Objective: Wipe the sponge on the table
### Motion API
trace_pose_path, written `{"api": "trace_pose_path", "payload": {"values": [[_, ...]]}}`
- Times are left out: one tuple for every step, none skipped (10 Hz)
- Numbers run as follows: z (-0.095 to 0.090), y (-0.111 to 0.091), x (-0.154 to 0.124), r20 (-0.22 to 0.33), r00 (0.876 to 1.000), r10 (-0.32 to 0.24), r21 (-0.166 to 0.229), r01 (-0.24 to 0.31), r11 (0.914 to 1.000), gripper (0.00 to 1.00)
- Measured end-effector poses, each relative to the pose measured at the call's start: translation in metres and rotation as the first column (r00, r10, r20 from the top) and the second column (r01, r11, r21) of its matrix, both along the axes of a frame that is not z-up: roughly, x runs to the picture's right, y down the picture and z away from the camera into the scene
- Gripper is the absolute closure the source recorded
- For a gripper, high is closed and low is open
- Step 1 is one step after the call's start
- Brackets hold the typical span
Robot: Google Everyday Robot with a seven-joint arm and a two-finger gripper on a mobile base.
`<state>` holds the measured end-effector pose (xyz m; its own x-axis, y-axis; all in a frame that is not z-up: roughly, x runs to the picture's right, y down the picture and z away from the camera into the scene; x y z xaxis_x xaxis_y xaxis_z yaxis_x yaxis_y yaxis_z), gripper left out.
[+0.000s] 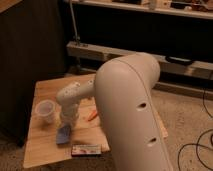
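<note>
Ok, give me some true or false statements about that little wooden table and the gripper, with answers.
The sponge lies on the table. True.
The clear cup stands right of the sponge in the picture. False: it stands to its left, farther back.
The gripper is low over the table, at the sponge. True.
The red-and-white packet lies inside the clear cup. False: it lies flat on the table near its front edge.

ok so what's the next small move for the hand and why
Probably slide the sponge along the table toward its near-left corner: the hand is down on the sponge, which rests on the wood, between the cup and the packet.
</note>
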<state>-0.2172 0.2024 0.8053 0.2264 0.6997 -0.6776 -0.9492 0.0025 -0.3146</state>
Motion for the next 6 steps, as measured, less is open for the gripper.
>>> {"api": "trace_pose_path", "payload": {"values": [[0.007, -0.005, -0.006, -0.003, 1.0, 0.002, -0.003, -0.002, 1.0, 0.97], [0.011, -0.008, -0.009, -0.005, 1.0, 0.004, -0.004, -0.004, 1.0, 0.97], [0.018, -0.015, -0.009, -0.012, 1.0, 0.009, -0.005, -0.009, 0.9999, 0.97], [0.028, -0.026, -0.009, -0.024, 1.0, 0.017, -0.006, -0.018, 0.9998, 0.97], [0.033, -0.032, -0.011, -0.028, 0.999, 0.022, -0.006, -0.022, 0.9997, 0.97], [0.039, -0.039, -0.017, -0.034, 0.999, 0.025, -0.004, -0.025, 0.9997, 0.97]]}}
